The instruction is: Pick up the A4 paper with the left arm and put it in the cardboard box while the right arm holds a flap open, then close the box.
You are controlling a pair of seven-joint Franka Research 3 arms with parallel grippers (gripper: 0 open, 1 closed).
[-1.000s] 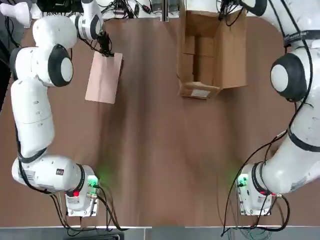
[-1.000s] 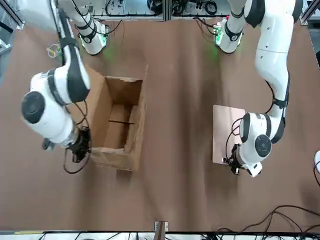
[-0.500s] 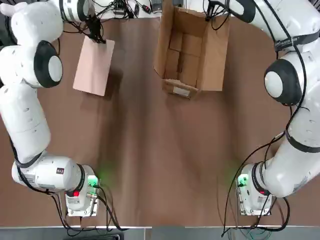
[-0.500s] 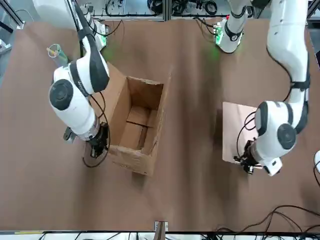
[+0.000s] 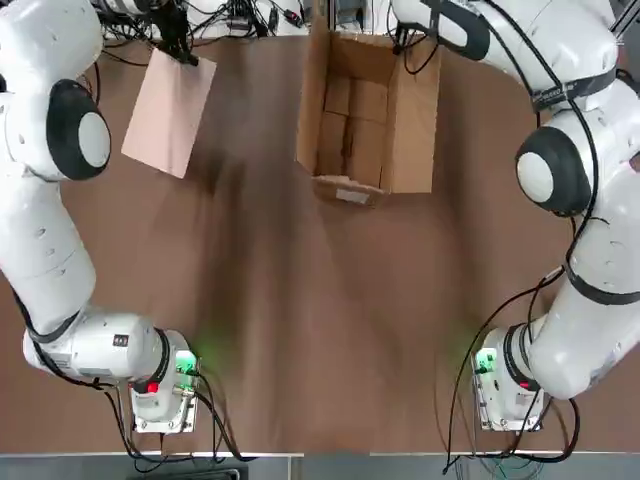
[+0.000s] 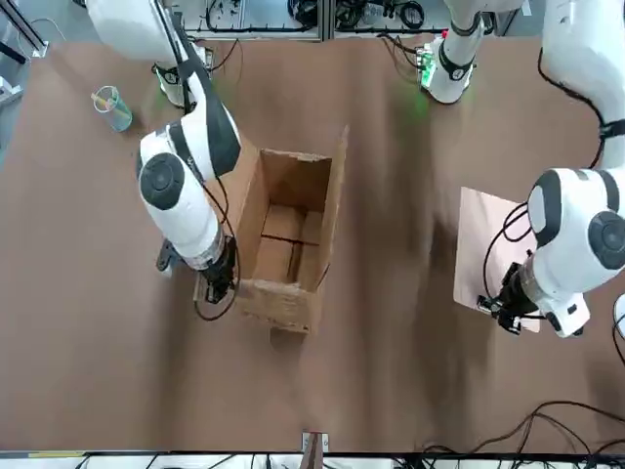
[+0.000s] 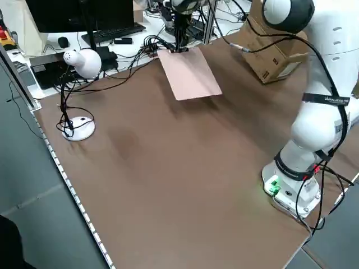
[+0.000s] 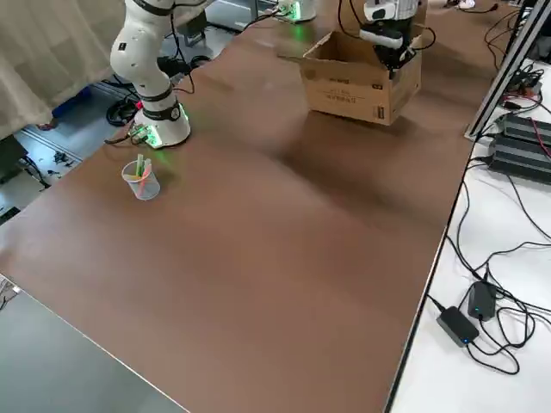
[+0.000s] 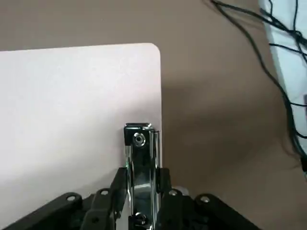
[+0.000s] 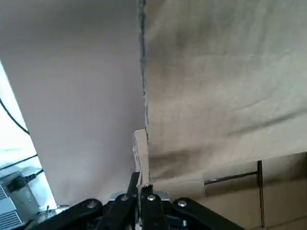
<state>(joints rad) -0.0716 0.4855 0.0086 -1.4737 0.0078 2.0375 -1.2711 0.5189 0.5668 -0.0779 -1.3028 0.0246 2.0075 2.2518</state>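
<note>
Far side of the tabletop (image 5: pixel 300 330), left of centre: the left gripper (image 9: pixel 142 176) is pinching the metal clip (image 9: pixel 139 158) at one short end of the A4 paper (image 5: pixel 170 112). We read the clip as the handle: gripped there, the rest of the sheet juts free, ready to go in first. Its shadow falls apart from it, so we take it to be raised.

Cardboard box (image 5: pixel 412 130) near the far edge, right of centre, open upward, white label (image 5: pixel 352 196) on the end facing the robot. Right gripper (image 10: pixel 140 186) at the box's far part, pressed together on a flap (image 10: pixel 216 86) by its edge; we suppose this keeps the mouth clear. Paper and box well apart; next, we judge, a carry rightward, then lowering. Risk: the sheet's corner snagging a flap.

Surface: brown, softly rippled. Cup of pens (image 8: pixel 145 185) toward the near right corner. White round stand (image 7: pixel 78 129) by the far left corner.

Room: past the far edge, a white desk with monitor (image 7: pixel 53 14), keyboard (image 7: pixel 115 33) and tangled cables; power adapters (image 8: pixel 456 325) farther along. A pale curtain (image 8: pixel 52 52) hangs beyond the near side.
</note>
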